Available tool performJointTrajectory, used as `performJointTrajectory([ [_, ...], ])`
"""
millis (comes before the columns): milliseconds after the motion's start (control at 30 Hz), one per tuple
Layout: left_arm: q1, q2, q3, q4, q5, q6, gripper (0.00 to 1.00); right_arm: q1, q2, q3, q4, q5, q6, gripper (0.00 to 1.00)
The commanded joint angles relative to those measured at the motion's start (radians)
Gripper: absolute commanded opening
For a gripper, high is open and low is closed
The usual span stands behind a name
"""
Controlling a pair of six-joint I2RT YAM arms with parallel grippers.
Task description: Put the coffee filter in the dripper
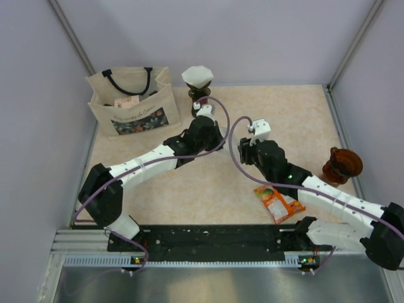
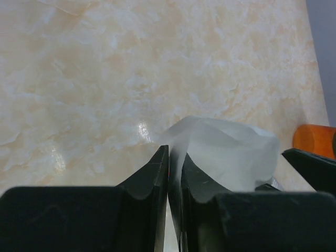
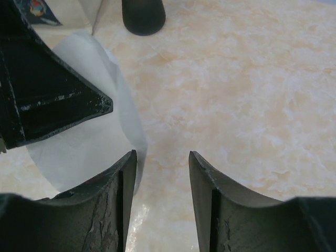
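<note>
My left gripper (image 1: 221, 134) (image 2: 175, 157) is shut on the edge of a white paper coffee filter (image 2: 231, 152), held well above the table at its middle. The filter also shows in the right wrist view (image 3: 89, 136), under my left fingers (image 3: 47, 100). It shows faintly between the grippers in the top view. My right gripper (image 1: 245, 140) (image 3: 160, 157) is open and empty, its left finger beside the filter's edge. The dripper (image 1: 341, 165), a translucent cone that looks brownish here, stands on its round base at the far right, apart from both grippers.
A second white filter (image 1: 197, 77) sits on a dark stand (image 1: 201, 96) at the back middle. A beige tote bag (image 1: 129, 101) stands at the back left. An orange snack packet (image 1: 276, 202) lies near the right arm. Grey walls enclose the table.
</note>
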Motion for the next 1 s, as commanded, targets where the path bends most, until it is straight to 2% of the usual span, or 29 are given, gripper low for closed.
performJointTrajectory([
  [0, -0.012, -0.007, 0.07, -0.067, 0.019, 0.039, 0.17, -0.009, 0.052, 0.064, 0.046, -0.097, -0.126, 0.45],
  [200, -0.015, 0.002, 0.082, -0.082, 0.045, 0.062, 0.17, -0.009, 0.112, 0.098, 0.053, -0.17, -0.125, 0.47],
  [400, -0.029, 0.015, 0.098, -0.109, 0.058, 0.083, 0.16, -0.009, 0.146, 0.12, 0.075, -0.084, -0.065, 0.47],
  [500, -0.029, 0.004, 0.09, -0.107, 0.059, 0.089, 0.15, -0.009, 0.167, 0.141, 0.044, -0.078, -0.049, 0.39],
  [567, -0.031, -0.005, 0.085, -0.109, 0.042, 0.097, 0.15, -0.011, 0.172, 0.15, 0.017, -0.078, -0.033, 0.25],
  [667, -0.029, -0.01, 0.084, -0.122, 0.003, 0.115, 0.15, -0.012, 0.158, 0.157, -0.011, -0.071, -0.017, 0.1],
  [800, -0.029, -0.021, 0.084, -0.139, -0.006, 0.163, 0.17, -0.024, 0.126, 0.149, -0.08, -0.064, -0.003, 0.01],
  [967, -0.031, -0.033, 0.075, -0.142, 0.051, 0.258, 0.22, -0.04, 0.087, 0.147, -0.14, -0.085, -0.006, 0.0],
])
